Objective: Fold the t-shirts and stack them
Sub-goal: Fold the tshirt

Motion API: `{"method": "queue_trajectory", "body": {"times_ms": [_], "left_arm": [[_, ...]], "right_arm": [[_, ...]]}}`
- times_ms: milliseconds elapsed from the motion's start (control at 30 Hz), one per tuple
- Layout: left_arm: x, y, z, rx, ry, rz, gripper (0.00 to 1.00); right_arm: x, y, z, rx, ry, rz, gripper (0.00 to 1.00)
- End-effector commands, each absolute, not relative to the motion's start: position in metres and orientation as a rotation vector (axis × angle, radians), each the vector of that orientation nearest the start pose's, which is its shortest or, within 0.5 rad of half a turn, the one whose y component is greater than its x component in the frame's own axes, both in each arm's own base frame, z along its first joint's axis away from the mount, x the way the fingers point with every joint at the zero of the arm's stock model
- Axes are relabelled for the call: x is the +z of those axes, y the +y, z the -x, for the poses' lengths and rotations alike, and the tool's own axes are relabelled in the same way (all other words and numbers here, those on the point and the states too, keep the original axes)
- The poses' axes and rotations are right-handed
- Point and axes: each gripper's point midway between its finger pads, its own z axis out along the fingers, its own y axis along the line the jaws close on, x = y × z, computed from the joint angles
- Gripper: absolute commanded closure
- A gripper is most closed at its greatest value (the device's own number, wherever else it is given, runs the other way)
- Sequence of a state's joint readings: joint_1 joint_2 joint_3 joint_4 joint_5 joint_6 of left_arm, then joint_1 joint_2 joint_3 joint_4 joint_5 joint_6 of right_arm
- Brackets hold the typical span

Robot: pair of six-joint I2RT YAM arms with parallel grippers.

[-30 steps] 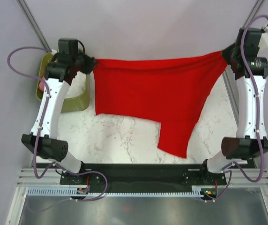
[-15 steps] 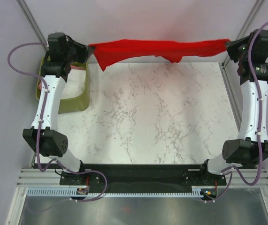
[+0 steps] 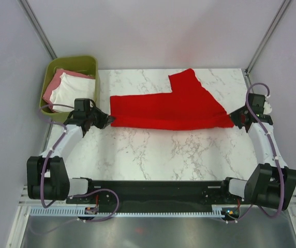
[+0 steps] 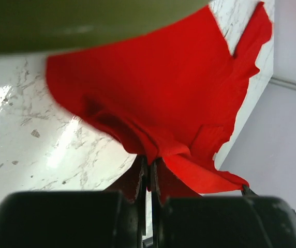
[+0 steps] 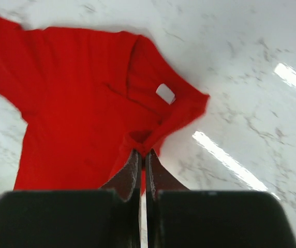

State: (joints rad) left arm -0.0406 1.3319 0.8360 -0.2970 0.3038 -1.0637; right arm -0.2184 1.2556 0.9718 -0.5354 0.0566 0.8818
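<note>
The red t-shirt (image 3: 168, 108) lies spread across the far half of the marble table, one flap reaching toward the back edge. My left gripper (image 3: 106, 121) is shut on its left corner, low over the table; the left wrist view shows red cloth (image 4: 158, 98) pinched between the jaws. My right gripper (image 3: 234, 120) is shut on its right corner near the neck; the right wrist view shows the shirt (image 5: 86, 98) and its white neck label (image 5: 164, 93). A white t-shirt (image 3: 75, 89) and a pink t-shirt (image 3: 53, 86) lie in the bin.
The olive-green plastic bin (image 3: 90, 63) stands at the back left corner, close to my left arm; its wall fills the top of the left wrist view (image 4: 86, 20). Grey walls and metal posts (image 3: 37, 27) close in the table's back and sides.
Both arms have swung down and back toward the near side from high at the far edge. The red shirt, held stretched in the air before, now lies on the table.
</note>
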Motion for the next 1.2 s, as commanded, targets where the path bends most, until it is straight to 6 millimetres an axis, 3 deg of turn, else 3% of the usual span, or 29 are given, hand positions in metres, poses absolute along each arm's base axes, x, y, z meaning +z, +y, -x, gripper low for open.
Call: {"method": "queue_trajectory", "body": {"times_ms": [0, 100, 300, 367, 600, 800, 867, 933, 1000, 1100, 1167], "left_arm": [[0.102, -0.11, -0.305, -0.919, 2.335, 1.048, 0.98], [0.081, -0.111, -0.276, -0.91, 2.403, 1.024, 0.98], [0.06, -0.11, -0.229, -0.882, 2.485, 1.032, 0.98], [0.065, -0.11, -0.222, -0.892, 2.46, 1.01, 0.98], [0.053, -0.109, -0.187, -0.836, 2.567, 1.038, 0.93], [0.052, -0.11, -0.186, -0.815, 2.585, 1.02, 0.91], [0.05, -0.109, -0.185, -0.803, 2.59, 1.027, 0.89], [0.052, -0.108, -0.186, -0.792, 2.585, 1.033, 0.66], [0.055, -0.105, -0.188, -0.767, 2.575, 1.028, 0.44], [0.066, -0.103, -0.198, -0.753, 2.548, 0.986, 0.32], [0.08, -0.104, -0.207, -0.766, 2.521, 0.96, 0.29]], "right_arm": [[0.143, -0.067, -0.321, 0.138, 2.002, -1.257, 1.0], [0.115, -0.064, -0.29, 0.073, 2.075, -1.284, 1.0], [0.089, -0.059, -0.244, -0.027, 2.151, -1.342, 1.0], [0.088, -0.059, -0.235, -0.061, 2.162, -1.339, 1.0], [0.094, -0.063, -0.215, -0.124, 2.127, -1.376, 0.98], [0.096, -0.061, -0.194, -0.113, 2.064, -1.423, 0.94], [0.096, -0.061, -0.186, -0.121, 2.054, -1.426, 0.73], [0.094, -0.06, -0.18, -0.124, 2.051, -1.43, 0.62], [0.092, -0.059, -0.177, -0.122, 2.064, -1.431, 0.58], [0.097, -0.057, -0.178, -0.103, 2.054, -1.427, 0.53], [0.104, -0.057, -0.183, -0.084, 2.051, -1.412, 0.47]]}}
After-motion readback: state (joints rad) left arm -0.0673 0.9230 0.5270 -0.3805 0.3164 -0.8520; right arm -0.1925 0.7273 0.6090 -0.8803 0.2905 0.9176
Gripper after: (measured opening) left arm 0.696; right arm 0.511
